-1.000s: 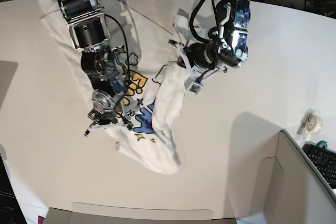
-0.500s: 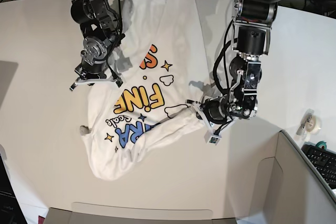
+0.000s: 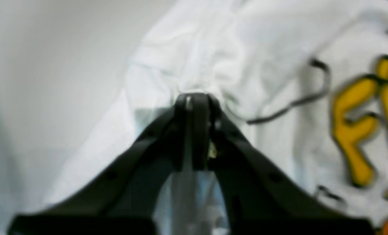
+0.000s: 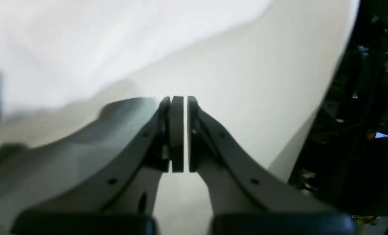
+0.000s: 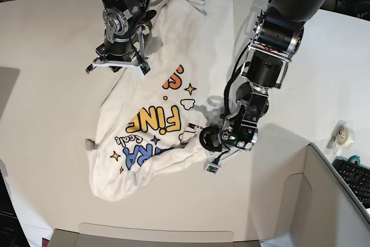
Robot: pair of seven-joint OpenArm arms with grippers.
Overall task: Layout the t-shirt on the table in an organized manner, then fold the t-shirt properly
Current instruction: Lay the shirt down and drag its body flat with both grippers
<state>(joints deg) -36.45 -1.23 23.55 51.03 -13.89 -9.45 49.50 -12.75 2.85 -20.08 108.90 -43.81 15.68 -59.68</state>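
You have the t-shirt (image 5: 167, 93) print-up on the counter (image 5: 46, 85), the left gripper (image 3: 194, 101) pinching its edge to stretch it flat, the right gripper (image 4: 177, 101) pressed together, empty, beside the shirt.

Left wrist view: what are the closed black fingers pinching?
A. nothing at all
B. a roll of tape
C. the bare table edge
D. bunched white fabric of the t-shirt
D. The left gripper has its tips buried in a gathered pucker of the t-shirt, with the yellow lettering beside it.
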